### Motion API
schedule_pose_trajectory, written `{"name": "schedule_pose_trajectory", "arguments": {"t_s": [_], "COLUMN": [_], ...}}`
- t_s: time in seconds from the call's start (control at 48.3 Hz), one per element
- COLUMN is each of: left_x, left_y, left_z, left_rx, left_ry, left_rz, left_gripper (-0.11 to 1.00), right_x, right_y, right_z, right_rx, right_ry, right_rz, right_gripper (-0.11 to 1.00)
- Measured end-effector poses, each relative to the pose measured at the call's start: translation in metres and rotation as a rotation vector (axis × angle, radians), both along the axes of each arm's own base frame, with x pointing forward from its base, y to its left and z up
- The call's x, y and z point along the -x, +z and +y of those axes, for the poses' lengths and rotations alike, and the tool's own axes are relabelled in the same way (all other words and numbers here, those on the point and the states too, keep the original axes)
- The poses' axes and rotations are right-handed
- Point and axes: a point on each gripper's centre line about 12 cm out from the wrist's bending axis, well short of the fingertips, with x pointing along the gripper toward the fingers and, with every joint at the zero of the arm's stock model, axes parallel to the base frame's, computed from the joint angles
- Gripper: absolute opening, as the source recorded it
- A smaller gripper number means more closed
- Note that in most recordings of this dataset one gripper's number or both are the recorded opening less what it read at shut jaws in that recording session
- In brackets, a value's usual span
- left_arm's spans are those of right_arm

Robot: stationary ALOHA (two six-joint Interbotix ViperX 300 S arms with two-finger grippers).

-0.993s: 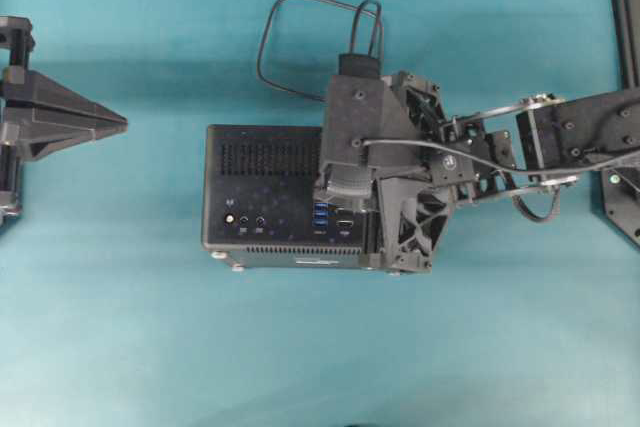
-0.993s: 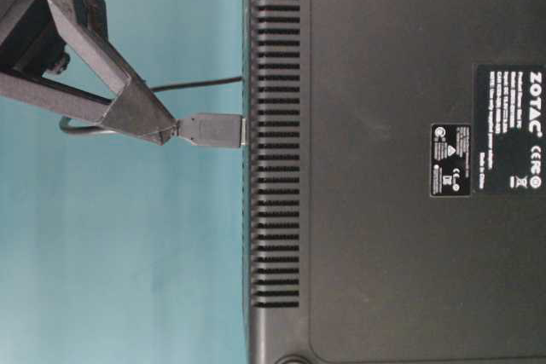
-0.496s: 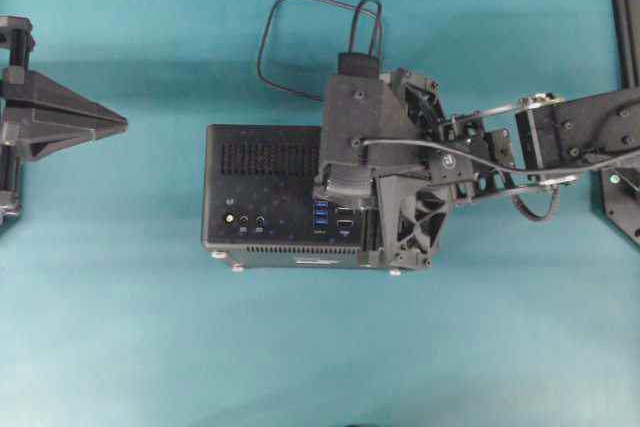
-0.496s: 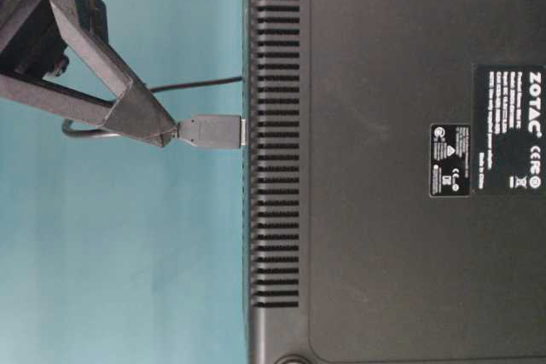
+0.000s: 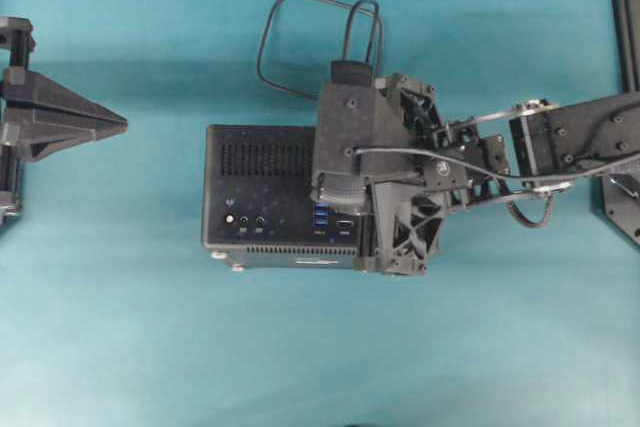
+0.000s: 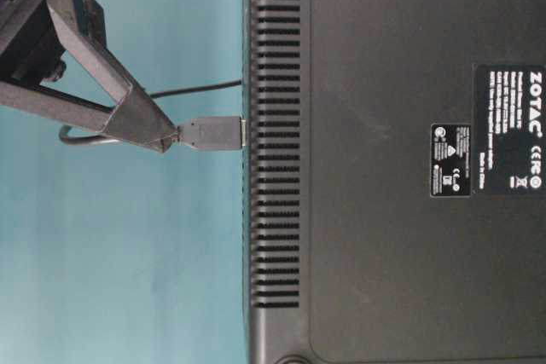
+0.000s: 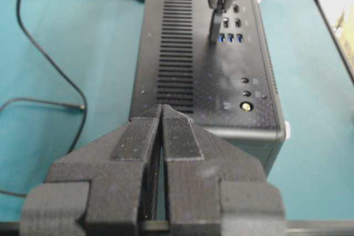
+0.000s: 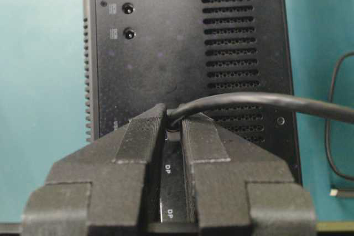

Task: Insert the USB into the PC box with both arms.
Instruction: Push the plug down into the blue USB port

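Pincer first, at the far left edge of the overhead view: the left black wedge-shaped pincer (image 5: 118,124) lies level above the teal table (image 5: 120,327), its two fingers pressed together to a point, holding nothing and well apart from everything else. Its own camera shows the same closed tips (image 7: 161,108) aimed at the near end of the box.

Centre frame sits the PC box (image 5: 260,162), a black rectangular mini computer case with a vent grille, a column of blue USB ports (image 5: 320,215), round sockets toward its left end and small silver feet along its lower edge.

Over the right part of the box hangs the right black lattice-built pincer (image 6: 175,135), clamped on the small dark rectangular plug (image 6: 212,133) of the USB. In the table-level view the plug's metal end is right at the box's port face; whether it has entered a port cannot be told. The right wrist view shows the fingers (image 8: 145,136) closed on the plug with the cable bending out to the right.

The thin black USB cable (image 5: 290,7) loops on the table above the box, upper centre of the overhead frame.
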Motion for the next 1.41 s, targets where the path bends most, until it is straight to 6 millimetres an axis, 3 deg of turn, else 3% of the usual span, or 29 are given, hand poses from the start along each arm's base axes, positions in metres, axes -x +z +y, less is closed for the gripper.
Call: {"name": "schedule_pose_trajectory", "arguments": {"t_s": [0.414, 1.014, 1.407], "left_x": [0.0000, 0.0000, 0.0000], "left_y": [0.0000, -0.0001, -0.0007], "left_z": [0.0000, 0.0000, -0.0004], "left_rx": [0.000, 0.012, 0.012], "left_ry": [0.000, 0.002, 0.000], "left_rz": [0.000, -0.003, -0.001], "left_gripper": [0.00, 0.00, 0.00], "right_x": [-0.0003, -0.0014, -0.0014], "right_y": [0.0000, 0.0003, 0.0006], "right_z": [-0.0066, -0.0003, -0.0009], "right_rx": [0.033, 0.021, 0.021], "right_ry": [-0.012, -0.004, -0.008], "right_rz": [0.014, 0.013, 0.014], "right_gripper": [0.08, 0.09, 0.24]}}
